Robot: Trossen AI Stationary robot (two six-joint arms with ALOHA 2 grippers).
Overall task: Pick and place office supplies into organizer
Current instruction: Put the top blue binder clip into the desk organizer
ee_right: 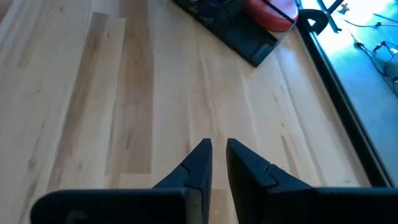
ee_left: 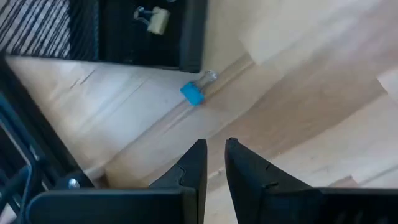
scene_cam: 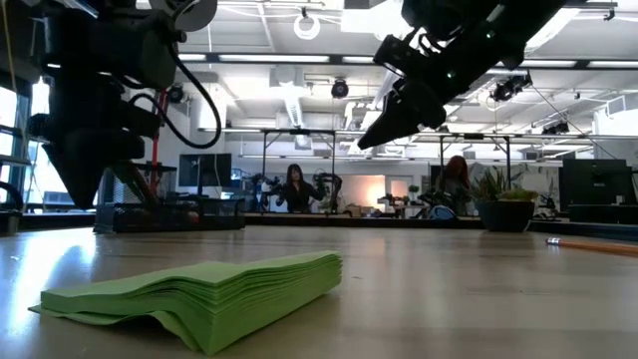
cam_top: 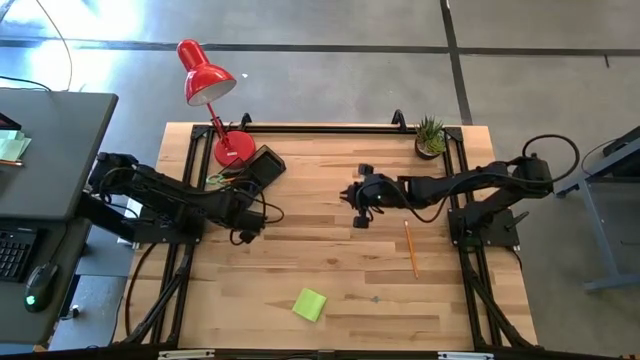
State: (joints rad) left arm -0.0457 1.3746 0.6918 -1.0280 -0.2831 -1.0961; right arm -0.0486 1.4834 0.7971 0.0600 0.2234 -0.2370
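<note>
Fingers (ee_left: 198, 163) of the left gripper (ee_left: 214, 146) were seen nearly together, holding nothing; a blue-capped clip (ee_left: 196, 90) lay on the table (cam_top: 330, 255) just ahead, beside the organizer (ee_left: 149, 37). Right gripper (ee_right: 216, 148) was likewise narrowed and empty. An orange pencil (cam_top: 410, 248) was laid front-to-back, near the right arm.

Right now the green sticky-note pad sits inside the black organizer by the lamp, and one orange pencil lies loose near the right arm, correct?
Not quite. The green sticky-note pad lies loose on the table's near edge, far from the black organizer, as the high view shows. The orange pencil does lie loose near the right arm.
</note>
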